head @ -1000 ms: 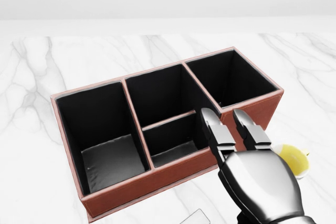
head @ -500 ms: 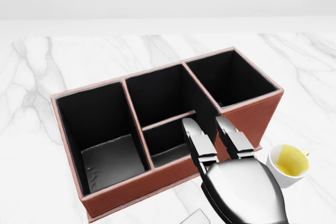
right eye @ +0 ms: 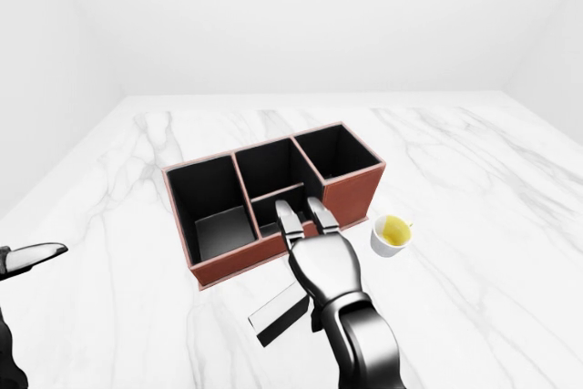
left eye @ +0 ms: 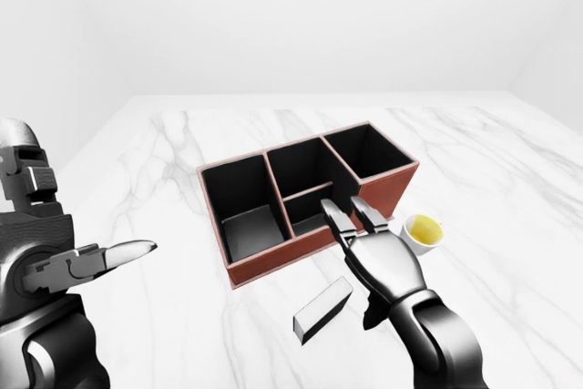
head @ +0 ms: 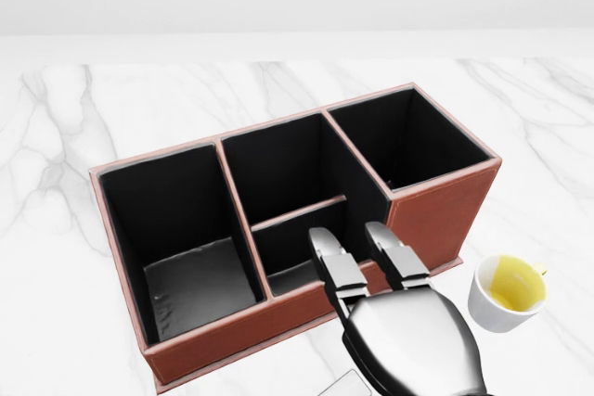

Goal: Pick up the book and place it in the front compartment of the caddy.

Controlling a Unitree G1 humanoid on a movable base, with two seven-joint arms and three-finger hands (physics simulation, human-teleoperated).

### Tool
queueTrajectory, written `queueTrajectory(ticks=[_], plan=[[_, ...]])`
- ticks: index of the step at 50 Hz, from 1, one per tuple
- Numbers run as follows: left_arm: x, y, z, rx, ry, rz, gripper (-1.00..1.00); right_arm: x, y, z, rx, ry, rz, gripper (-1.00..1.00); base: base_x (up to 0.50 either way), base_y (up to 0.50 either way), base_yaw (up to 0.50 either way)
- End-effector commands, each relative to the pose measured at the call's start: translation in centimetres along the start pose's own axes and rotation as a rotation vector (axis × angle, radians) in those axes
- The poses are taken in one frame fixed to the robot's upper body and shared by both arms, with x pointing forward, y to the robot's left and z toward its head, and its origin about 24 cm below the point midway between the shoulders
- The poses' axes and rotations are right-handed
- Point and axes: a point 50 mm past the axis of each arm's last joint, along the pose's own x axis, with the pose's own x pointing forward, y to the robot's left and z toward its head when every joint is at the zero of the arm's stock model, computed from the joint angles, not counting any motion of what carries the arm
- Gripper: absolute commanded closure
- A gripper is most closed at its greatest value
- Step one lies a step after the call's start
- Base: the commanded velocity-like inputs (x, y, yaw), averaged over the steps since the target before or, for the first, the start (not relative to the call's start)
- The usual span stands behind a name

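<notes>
The caddy (left eye: 305, 199), a red-brown box with black insides, is sitting on the white marble table (left eye: 510, 189). It is showing 4 compartments: 1 large at each end and a middle section split in 2. The book (left eye: 322, 309) is lying flat on the table just below the caddy in the left-eye view, apart from its wall. The right hand (left eye: 383, 257) is hovering over the caddy's lower rim, to the right of the book, its fingers (head: 336, 264) stretched out straight and holding nothing. A white cup (left eye: 424, 233) of yellow liquid is standing just right of the caddy. The left hand (left eye: 96, 260) is hanging well left of the caddy, fingers extended and empty.
</notes>
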Motion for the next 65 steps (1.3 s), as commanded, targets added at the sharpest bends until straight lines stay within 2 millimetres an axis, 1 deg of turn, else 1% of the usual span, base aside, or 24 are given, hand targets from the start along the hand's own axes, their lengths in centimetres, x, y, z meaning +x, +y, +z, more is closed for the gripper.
queueTrajectory(ticks=[1, 11, 24, 39, 43, 54, 65], plan=[[0.0, -0.1, -0.2, 0.003, 0.010, -0.004, -1.00, 0.5, 0.8, -0.2, -0.003, 0.006, 0.039, -1.00, 0.00, 0.00, 0.00], [0.0, -0.1, -0.2, 0.004, 0.008, -0.004, -1.00, 1.2, 1.2, -0.3, -0.024, 0.016, 0.062, -1.00, 0.00, 0.00, 0.00], [0.0, 0.0, -0.2, 0.004, 0.009, -0.003, -1.00, 1.1, 2.0, -0.4, -0.053, 0.034, 0.099, -1.00, 0.00, 0.00, 0.00], [0.0, -0.1, -0.4, 0.002, 0.016, -0.005, -1.00, 1.5, 1.7, 0.0, -0.074, 0.027, 0.083, -1.00, 0.00, 0.00, 0.00], [0.0, -0.1, -0.4, 0.003, 0.015, -0.005, -1.00, 1.4, 1.9, 0.1, -0.077, 0.020, 0.093, -1.00, 0.00, 0.00, 0.00], [0.0, -0.1, -0.5, 0.002, 0.018, -0.004, -1.00, 1.5, 1.4, 0.2, -0.116, -0.010, 0.072, -1.00, 0.00, 0.00, 0.00], [0.0, -0.2, -0.5, 0.002, 0.021, -0.007, -1.00, 1.8, 2.0, 0.3, -0.159, -0.039, 0.102, -1.00, 0.00, 0.00, 0.00]])
